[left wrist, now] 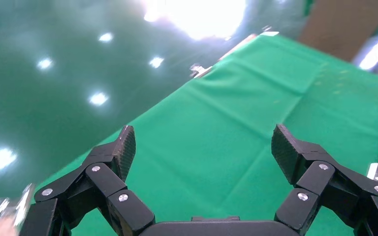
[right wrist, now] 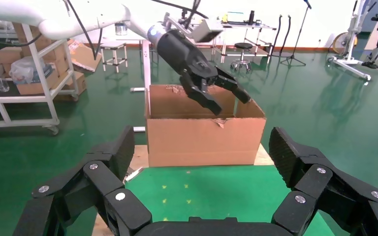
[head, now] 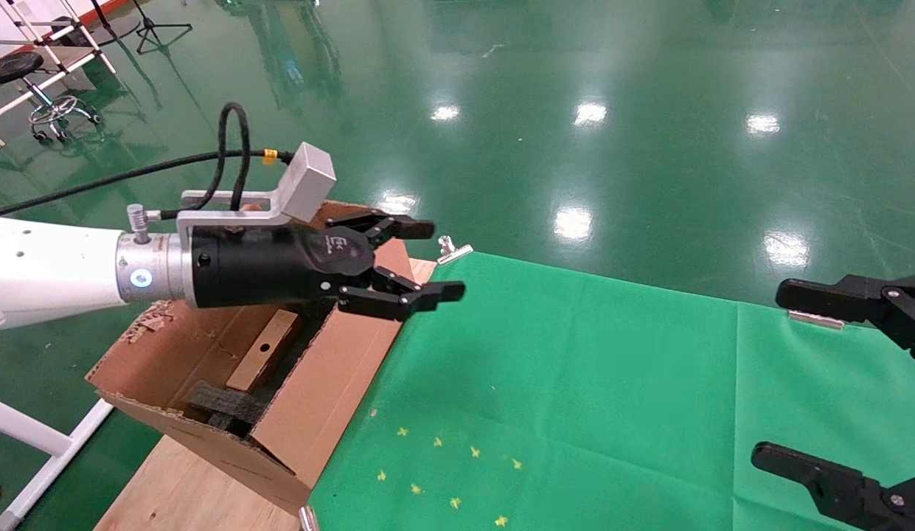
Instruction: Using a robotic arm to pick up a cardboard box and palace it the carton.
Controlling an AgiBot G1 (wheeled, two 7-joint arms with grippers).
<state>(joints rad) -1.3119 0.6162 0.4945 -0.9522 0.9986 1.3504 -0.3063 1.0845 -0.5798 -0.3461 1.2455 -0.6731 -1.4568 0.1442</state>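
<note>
Head view: the left claw (head: 413,262) is spread apart and empty above the carton (head: 332,383); the cardboard box (head: 264,350) lies inside, thin, light, stiff, matte, best taken across its narrow edges. Right wrist view: the right claw (right wrist: 202,152) is apart, parked over the green tabletop (right wrist: 211,189)

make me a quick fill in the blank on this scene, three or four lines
1. The cardboard box lies inside the ____.
2. The left gripper is over the carton's edge, holding ____.
3. The cloth covering the table is ____.
4. The right gripper's fingers are ____.

Missing words: carton; nothing; green; open
</note>
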